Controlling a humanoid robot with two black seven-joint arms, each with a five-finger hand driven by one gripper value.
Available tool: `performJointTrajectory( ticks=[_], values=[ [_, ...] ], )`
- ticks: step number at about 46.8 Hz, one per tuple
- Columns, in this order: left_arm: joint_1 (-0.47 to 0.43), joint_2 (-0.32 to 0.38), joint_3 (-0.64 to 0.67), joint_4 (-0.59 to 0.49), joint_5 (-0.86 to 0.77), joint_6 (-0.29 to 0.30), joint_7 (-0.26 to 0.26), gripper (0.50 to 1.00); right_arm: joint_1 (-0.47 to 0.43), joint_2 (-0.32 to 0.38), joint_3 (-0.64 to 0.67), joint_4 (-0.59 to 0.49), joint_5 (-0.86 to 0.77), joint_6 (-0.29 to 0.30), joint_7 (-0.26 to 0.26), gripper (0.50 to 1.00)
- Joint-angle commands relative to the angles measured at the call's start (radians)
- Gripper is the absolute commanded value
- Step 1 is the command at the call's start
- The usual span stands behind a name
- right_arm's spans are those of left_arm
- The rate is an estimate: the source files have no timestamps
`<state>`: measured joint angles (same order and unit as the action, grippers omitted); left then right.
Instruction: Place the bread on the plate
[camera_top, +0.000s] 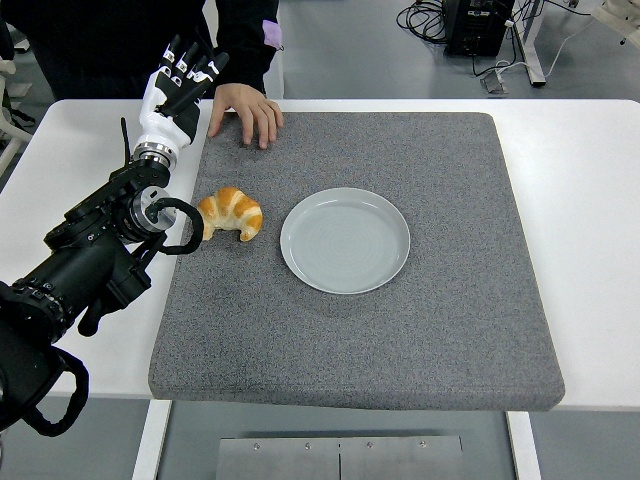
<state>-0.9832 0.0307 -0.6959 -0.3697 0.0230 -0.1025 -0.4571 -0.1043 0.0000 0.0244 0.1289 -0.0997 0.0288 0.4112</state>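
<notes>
A golden croissant (232, 213) lies on the grey mat (420, 330), just left of an empty pale grey plate (345, 240) at the mat's middle. My left hand (185, 82) is raised at the mat's far left corner, beyond the croissant and well apart from it. Its fingers are spread and hold nothing. My left forearm (100, 245) runs along the mat's left edge, close beside the croissant. My right arm does not show.
A person in dark clothes stands at the table's far side, with a hand (246, 110) resting on the mat's far edge near my left hand. The white table (590, 200) extends to the right of the mat.
</notes>
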Motion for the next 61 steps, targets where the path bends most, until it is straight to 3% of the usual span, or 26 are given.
performJointTrajectory(
  ticks=[1,18,31,37,52,61],
  values=[
    [-0.002,0.000,0.000,0.000,0.000,0.000,0.000,0.971,0.000,0.000,0.000,0.000,0.000,0.000,0.000,1.000],
    [-0.002,0.008,0.001,-0.001,0.000,0.000,-0.018,0.971,0.000,0.000,0.000,0.000,0.000,-0.001,0.000,1.000],
    [0.006,0.038,0.061,-0.069,0.035,0.013,-0.017,0.969,0.000,0.000,0.000,0.000,0.000,0.000,0.000,1.000],
    [0.006,0.087,0.118,-0.132,0.037,0.041,-0.015,0.969,0.000,0.000,0.000,0.000,0.000,0.000,0.000,1.000],
    [-0.003,0.294,0.349,-0.419,0.038,0.211,-0.012,0.968,0.000,0.000,0.000,0.000,0.000,-0.001,0.000,1.000],
    [-0.011,0.409,0.447,-0.515,0.115,0.224,-0.012,0.969,0.000,0.000,0.000,0.000,0.000,0.000,0.000,1.000]
  ],
)
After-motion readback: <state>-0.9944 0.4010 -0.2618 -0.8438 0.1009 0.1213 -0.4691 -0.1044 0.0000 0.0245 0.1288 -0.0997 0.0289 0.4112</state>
